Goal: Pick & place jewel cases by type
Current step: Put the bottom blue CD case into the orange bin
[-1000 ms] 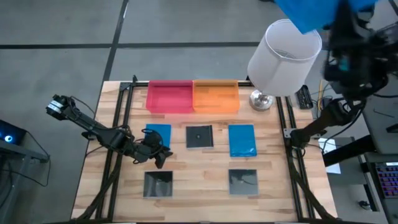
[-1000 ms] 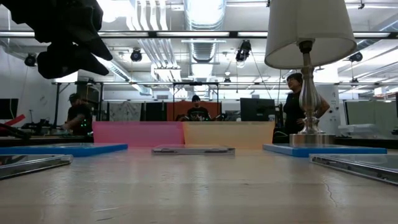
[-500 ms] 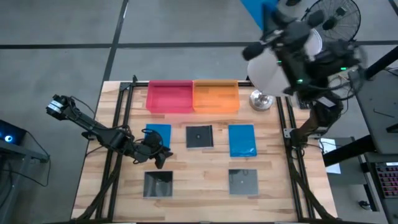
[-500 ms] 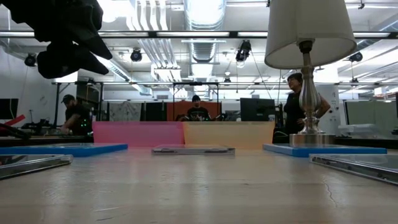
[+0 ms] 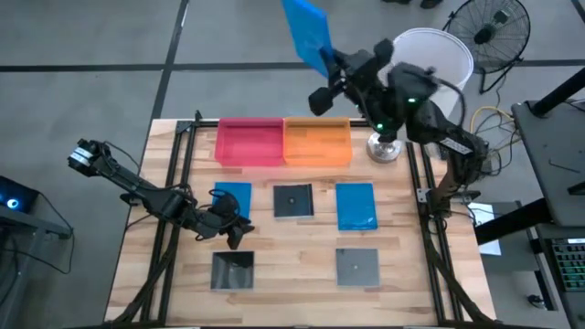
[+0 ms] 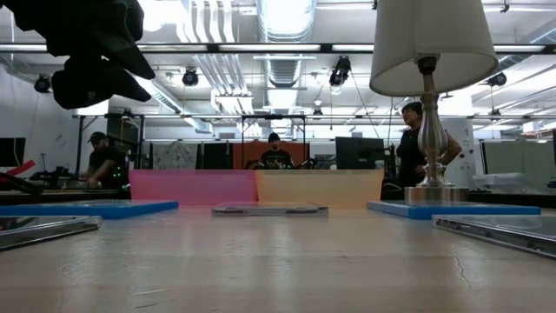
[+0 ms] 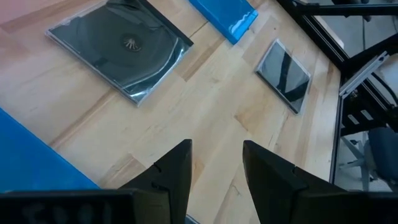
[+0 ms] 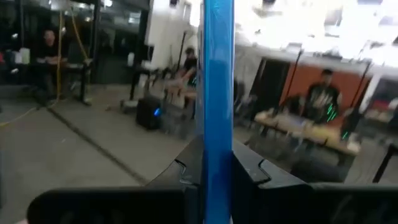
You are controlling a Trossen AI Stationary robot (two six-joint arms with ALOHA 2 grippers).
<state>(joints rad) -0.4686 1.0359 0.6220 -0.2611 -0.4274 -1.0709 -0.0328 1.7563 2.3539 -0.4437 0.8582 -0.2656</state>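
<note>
I had the right gripper (image 5: 331,62) clamped on a blue case (image 5: 307,29), held edge-on, high up, just beyond the orange tray (image 5: 317,143). Tray lay below and toward me from the case, so next move, in my view, was a descent back over it w/ the case tipped flat. Rt arm stretched up and across past the lamp (image 5: 416,68).

Left gripper (image 5: 231,222) hung part-open, nothing in it, low over the surface (image 5: 292,265) well short of the tray, beside another blue case (image 5: 232,195). Black case (image 5: 293,200) sat just short of the tray.
</note>
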